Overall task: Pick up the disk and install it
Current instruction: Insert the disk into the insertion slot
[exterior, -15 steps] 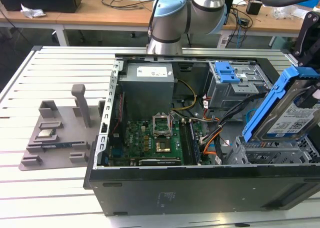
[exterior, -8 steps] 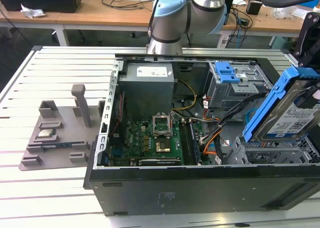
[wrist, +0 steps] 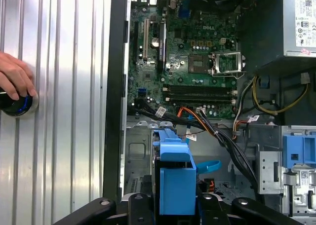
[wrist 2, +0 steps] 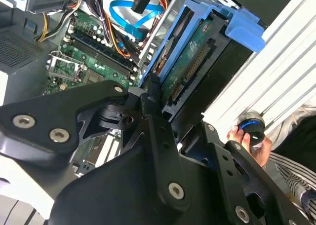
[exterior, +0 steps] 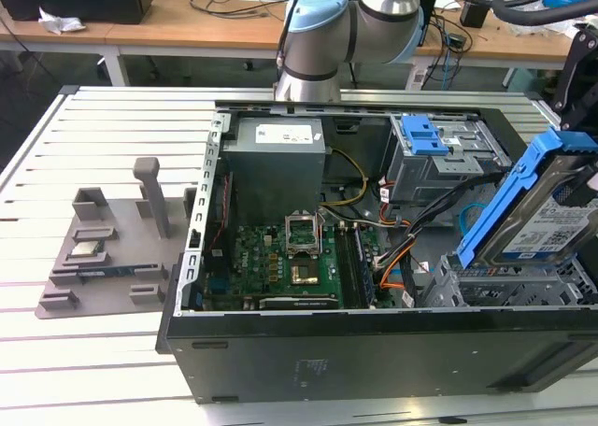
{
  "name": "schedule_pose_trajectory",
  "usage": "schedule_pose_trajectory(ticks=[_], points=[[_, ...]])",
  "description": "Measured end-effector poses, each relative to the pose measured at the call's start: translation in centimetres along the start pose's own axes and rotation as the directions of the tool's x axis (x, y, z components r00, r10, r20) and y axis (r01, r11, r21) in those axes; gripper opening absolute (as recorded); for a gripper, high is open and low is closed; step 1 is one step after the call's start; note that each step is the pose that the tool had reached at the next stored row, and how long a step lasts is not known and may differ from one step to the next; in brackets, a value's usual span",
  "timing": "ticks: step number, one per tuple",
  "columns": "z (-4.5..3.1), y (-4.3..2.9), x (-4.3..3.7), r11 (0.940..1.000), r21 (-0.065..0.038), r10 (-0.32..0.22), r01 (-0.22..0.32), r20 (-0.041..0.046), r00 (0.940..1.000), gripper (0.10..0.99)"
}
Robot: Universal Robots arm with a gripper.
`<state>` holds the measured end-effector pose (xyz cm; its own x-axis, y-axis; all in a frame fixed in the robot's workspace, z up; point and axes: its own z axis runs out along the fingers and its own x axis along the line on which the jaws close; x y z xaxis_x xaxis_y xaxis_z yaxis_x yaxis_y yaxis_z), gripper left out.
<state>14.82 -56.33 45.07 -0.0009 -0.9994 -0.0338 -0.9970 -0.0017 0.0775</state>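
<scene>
The disk (exterior: 547, 216), a silver drive with a white-and-blue label in a blue plastic bracket, hangs tilted over the grey drive cage (exterior: 505, 291) at the front corner of the open computer case, on the exterior view's right. Its low end sits at the cage's top edge. My black gripper (exterior: 572, 132) is shut on the bracket's high end. In the second wrist view the disk (wrist 2: 195, 57) runs away from my gripper (wrist 2: 182, 121), showing its circuit-board side. The first wrist view has the bracket (wrist: 174, 178) end-on between my fingers (wrist: 140, 207).
Inside the case (exterior: 280, 342) lie the motherboard (exterior: 280, 258), power supply (exterior: 276, 160), loose cables (exterior: 402, 258) and a blue latch on a metal cage (exterior: 425, 136). A grey fixture (exterior: 103, 258) with a small chip stands on the slatted table. A person's hand (wrist: 15, 77) rests on a blue-ringed knob (wrist: 17, 104).
</scene>
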Motion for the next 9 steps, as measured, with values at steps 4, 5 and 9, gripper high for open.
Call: schedule_pose_trajectory(ticks=[4,5,9], points=[[0.65,-0.05,-0.03,1.0000,0.000,0.000,0.000,0.0002,1.0000,0.369],[0.68,-0.05,-0.08,1.0000,0.000,0.000,0.000,0.0002,1.0000,0.369],[0.99,-0.08,-0.15,1.0000,0.000,0.000,0.000,0.0000,1.0000,0.369]])
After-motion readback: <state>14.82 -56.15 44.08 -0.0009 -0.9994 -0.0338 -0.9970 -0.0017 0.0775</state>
